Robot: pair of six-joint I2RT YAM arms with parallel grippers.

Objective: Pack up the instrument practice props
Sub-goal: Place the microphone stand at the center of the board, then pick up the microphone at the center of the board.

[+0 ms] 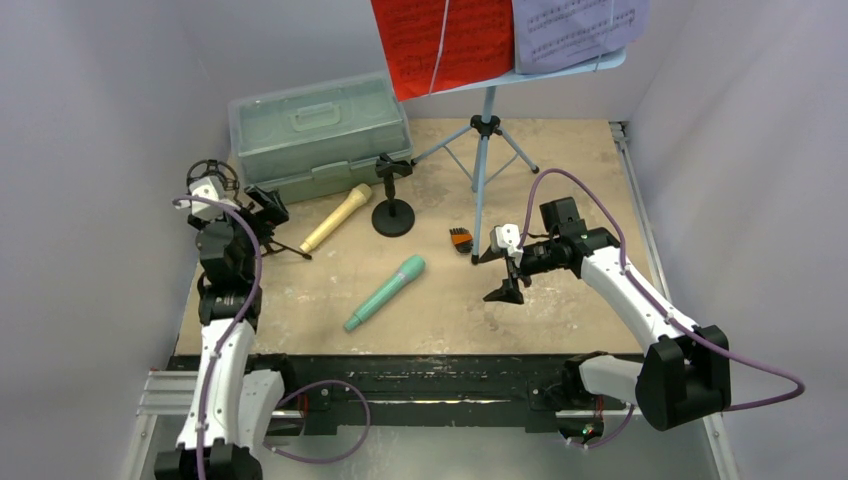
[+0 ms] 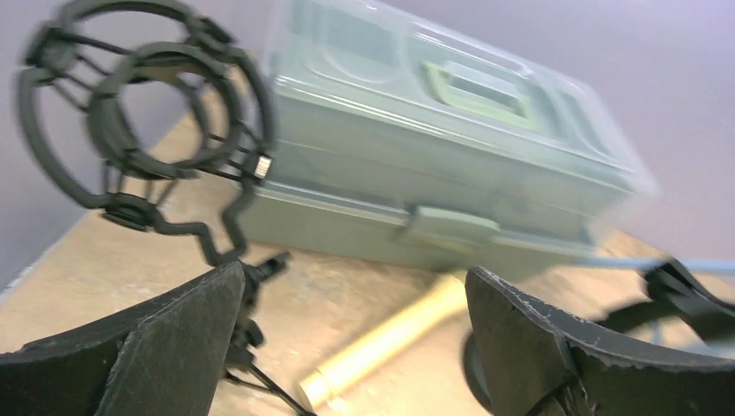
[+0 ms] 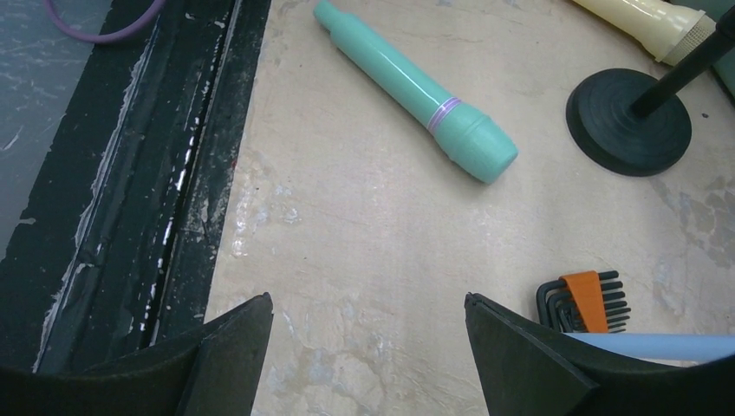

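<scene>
A tan microphone [image 1: 336, 218] and a teal microphone [image 1: 385, 292] lie on the table. A black round-base holder [image 1: 392, 214] stands just right of the tan microphone's head. A ring-top tripod holder [image 1: 213, 178] stands at the far left. The light-blue music rack [image 1: 485, 140] stands at the back with a red sheet [image 1: 440, 40] and a purple sheet [image 1: 575, 30]; no white sheet shows. My left gripper [image 1: 265, 212] is open and empty beside the ring-top holder [image 2: 147, 121], facing the tan microphone [image 2: 390, 342]. My right gripper [image 1: 502, 270] is open and empty over bare table, right of the teal microphone [image 3: 416, 91].
A pale green translucent case [image 1: 320, 135] stands shut at the back left, also in the left wrist view [image 2: 451, 173]. An orange-and-black hex key set [image 1: 460, 240] lies near a rack leg [image 3: 650, 345]. Grey walls close in three sides.
</scene>
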